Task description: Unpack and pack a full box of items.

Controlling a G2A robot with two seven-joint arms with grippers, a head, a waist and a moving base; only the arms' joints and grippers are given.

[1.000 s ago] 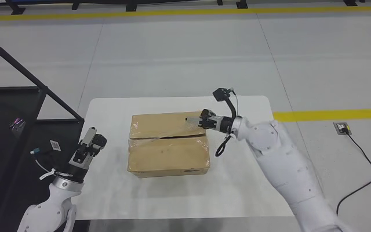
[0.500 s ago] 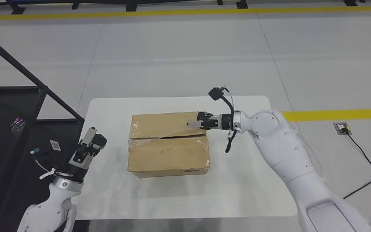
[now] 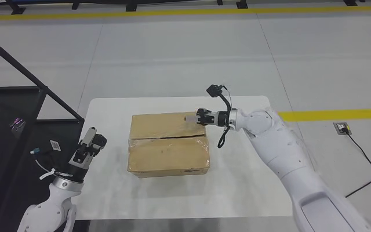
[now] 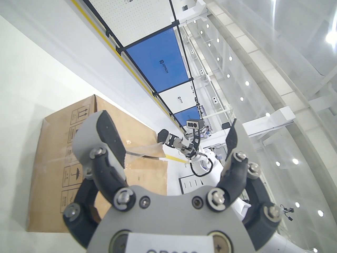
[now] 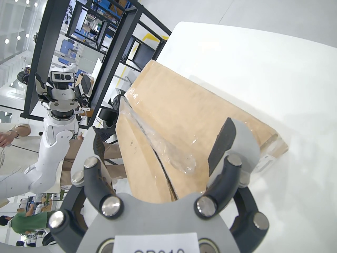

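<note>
Cardboard box (image 3: 168,145) sits mid-table on the white table (image 3: 243,185), flaps down, with a strip of clear tape (image 5: 158,138) lying loose along its top seam. Our right gripper (image 3: 191,116) hovers over the box's far right corner, jaws spread, gripping nothing. Our left gripper (image 3: 91,134) stands well apart by the table's left edge, likewise spread and empty.

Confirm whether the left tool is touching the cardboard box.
No, in the top view the left tool stands apart from the cardboard box, with bare table between them.
</note>
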